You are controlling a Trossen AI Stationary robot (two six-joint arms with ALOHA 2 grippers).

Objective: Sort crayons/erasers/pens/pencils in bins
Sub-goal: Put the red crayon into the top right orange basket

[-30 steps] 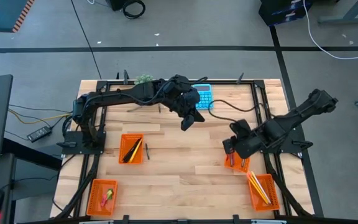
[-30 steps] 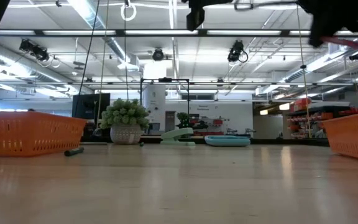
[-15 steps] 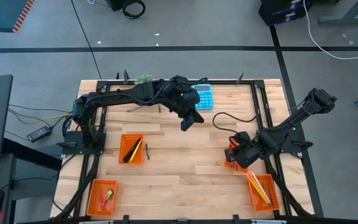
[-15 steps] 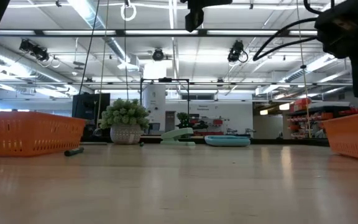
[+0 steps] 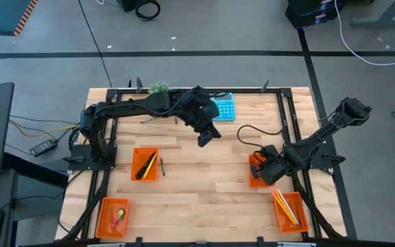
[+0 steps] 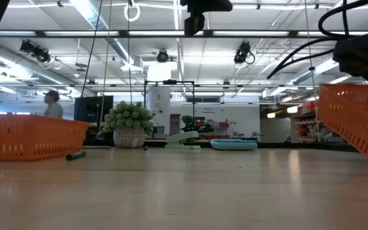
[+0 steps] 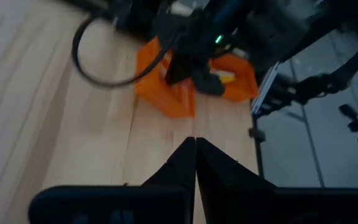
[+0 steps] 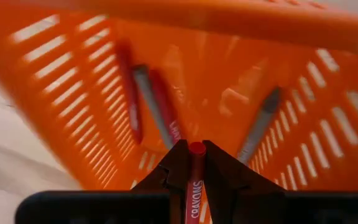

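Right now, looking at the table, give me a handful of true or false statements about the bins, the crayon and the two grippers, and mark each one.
1. The right gripper is shut on a red crayon. True.
2. That crayon hangs over the bin on the table's left side. False: it is over the crayon bin on the right side, which already holds other crayons.
3. The left gripper is open. False: its fingers are closed together and hold nothing.
4. Yellow pencils lie in the bin at the table's near right corner. True.
5. The blue calculator sits inside a bin. False: it lies on the bare table at the far edge.
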